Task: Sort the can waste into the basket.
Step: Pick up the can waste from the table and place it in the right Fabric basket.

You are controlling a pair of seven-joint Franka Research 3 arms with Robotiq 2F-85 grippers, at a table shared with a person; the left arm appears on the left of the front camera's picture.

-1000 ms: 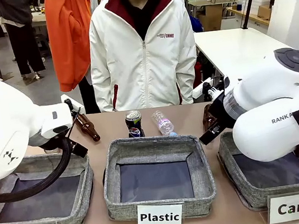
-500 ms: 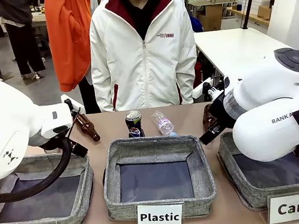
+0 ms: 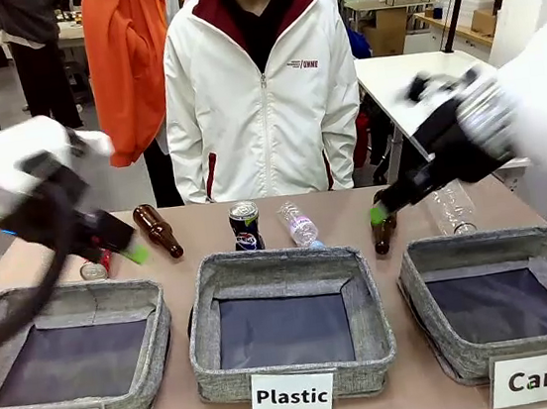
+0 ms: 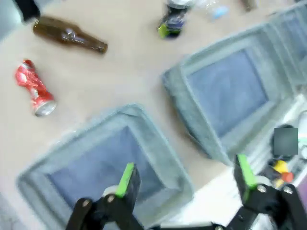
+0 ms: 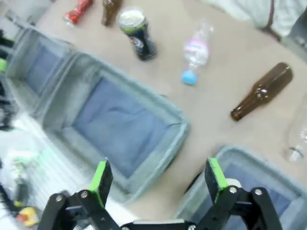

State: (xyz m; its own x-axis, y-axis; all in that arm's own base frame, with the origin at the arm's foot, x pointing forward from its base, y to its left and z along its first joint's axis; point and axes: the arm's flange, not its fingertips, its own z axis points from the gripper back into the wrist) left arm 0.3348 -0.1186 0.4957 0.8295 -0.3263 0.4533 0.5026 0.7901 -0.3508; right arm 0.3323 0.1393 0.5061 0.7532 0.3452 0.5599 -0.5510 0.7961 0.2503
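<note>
Left gripper (image 4: 186,172) and right gripper (image 5: 158,176) hanging, jaws apart, empty | crushed red metal can (image 4: 34,88) lying upper left, left wrist view | dark Pepsi can (image 3: 245,227) standing centre | grey woven "Can" basket (image 3: 488,246) sitting lower right

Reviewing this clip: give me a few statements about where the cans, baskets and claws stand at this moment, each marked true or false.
1. The Can basket holds nothing. True.
2. The Pepsi can lies on its side. False: it stands upright on the table, behind the Plastic basket.
3. The left claw and the right claw are both open and hold nothing. True.
4. The crushed red can is inside the Bottle basket. False: it lies on the table outside that basket, near a brown bottle.
</note>
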